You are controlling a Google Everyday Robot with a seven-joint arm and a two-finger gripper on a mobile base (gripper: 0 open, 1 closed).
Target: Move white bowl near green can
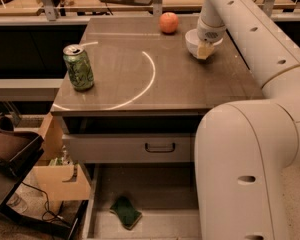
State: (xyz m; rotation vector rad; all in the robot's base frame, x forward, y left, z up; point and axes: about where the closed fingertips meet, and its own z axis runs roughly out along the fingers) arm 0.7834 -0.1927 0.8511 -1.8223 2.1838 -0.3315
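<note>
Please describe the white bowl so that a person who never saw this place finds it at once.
On the table, look at the far right corner, where the robot's tool reaches down. The bowl sits under the tool, right of the apple. Of the three things there it alone is white; the apple is orange-red, the can green.

I see the white bowl [192,44] upright, far right on the desk [190,84], my hand [205,49] at its rim. The green can [78,67] stands upright near the front left, well apart.
</note>
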